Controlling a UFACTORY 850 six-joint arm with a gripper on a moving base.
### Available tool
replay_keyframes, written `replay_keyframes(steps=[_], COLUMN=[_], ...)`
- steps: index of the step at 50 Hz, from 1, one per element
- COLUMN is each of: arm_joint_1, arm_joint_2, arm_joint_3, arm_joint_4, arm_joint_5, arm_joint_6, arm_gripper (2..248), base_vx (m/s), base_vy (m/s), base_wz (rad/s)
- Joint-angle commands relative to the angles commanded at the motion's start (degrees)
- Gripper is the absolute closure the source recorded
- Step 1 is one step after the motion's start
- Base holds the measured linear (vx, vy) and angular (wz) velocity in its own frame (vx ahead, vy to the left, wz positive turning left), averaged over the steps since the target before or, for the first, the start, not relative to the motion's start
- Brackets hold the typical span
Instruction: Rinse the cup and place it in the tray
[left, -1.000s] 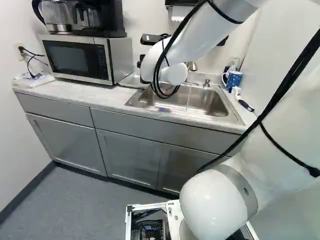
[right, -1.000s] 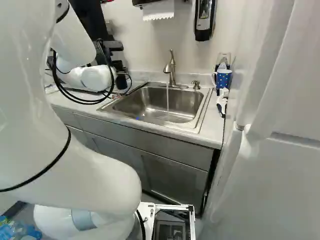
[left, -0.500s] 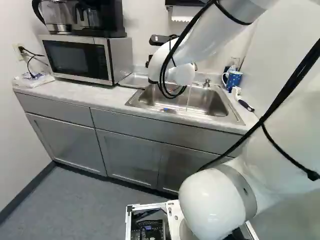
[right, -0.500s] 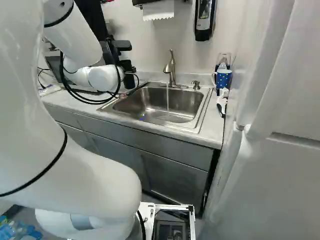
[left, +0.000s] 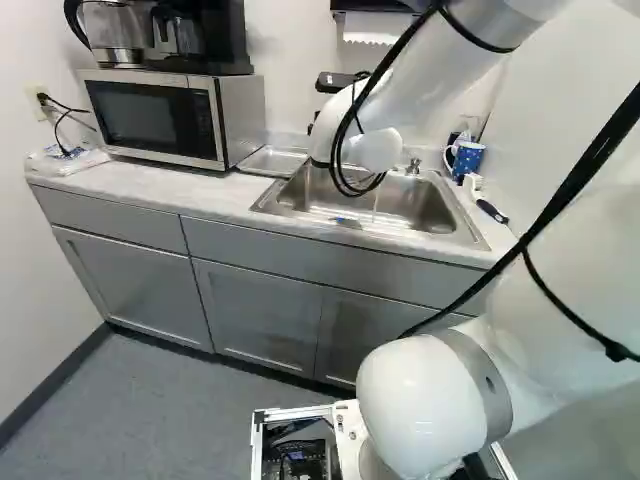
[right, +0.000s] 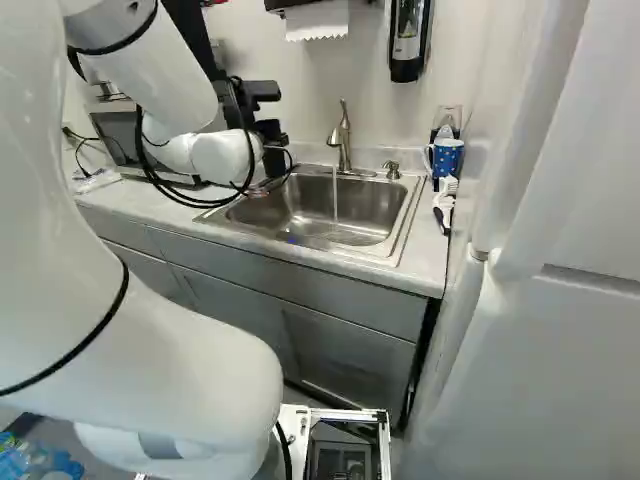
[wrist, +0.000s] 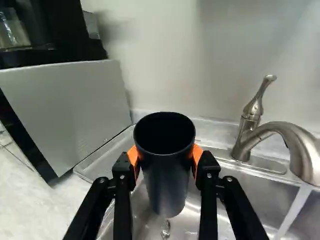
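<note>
The gripper (right: 272, 135) is partly hidden behind the wrist in the right base view. Seen from the wrist, the gripper (wrist: 166, 160) is shut on a black cup (wrist: 167, 182), an orange pad on either side. The cup's open mouth faces up toward the camera, and its base hangs over the near-left part of the sink (left: 440, 230). Behind and left of the cup, the shallow metal tray (wrist: 102, 155) lies on the counter between microwave and sink; the left base view shows the tray (left: 268, 161) too. Water (wrist: 295, 210) runs from the faucet (wrist: 285, 132), apart from the cup.
A microwave (left: 150, 118) with coffee makers on top stands beyond the tray. The blue dotted mug (right: 447, 157) and a brush (right: 444, 205) are at the sink's right. A soap dispenser (right: 408, 40) and a paper towel holder (right: 317, 18) hang on the wall.
The arm's wrist has moved rightward over the sink in both base views, carrying the gripper along. More of the tray and microwave shows beside it. The base has stayed put.
</note>
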Motion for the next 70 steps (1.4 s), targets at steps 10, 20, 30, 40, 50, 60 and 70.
replay_keyframes(steps=[10, 20, 30, 40, 50, 60, 70], arm_joint_1=[-1.9, -3.7, -5.6, -7.4, -8.7, -9.9, -11.1], arm_joint_2=[-0.6, -0.8, -0.9, -0.5, -0.2, 0.0, -0.1], arm_joint_3=[0.7, 1.7, 2.9, 4.5, 6.0, 7.5, 8.7], arm_joint_4=[0.0, 0.0, 0.0, 0.0, 0.0, 0.0, 0.0], arm_joint_5=[0.0, 0.3, 0.7, 1.7, 3.0, 4.2, 5.3], arm_joint_6=[0.0, 0.0, 0.0, 0.0, 0.0, 0.0, 0.0], arm_gripper=[128, 128, 128, 128, 128, 128, 128], base_vx=[0.000, 0.000, 0.000, 0.000, 0.000, 0.000, 0.000], base_vy=[0.000, 0.000, 0.000, 0.000, 0.000, 0.000, 0.000], base_wz=[0.000, 0.000, 0.000, 0.000, 0.000, 0.000, 0.000])
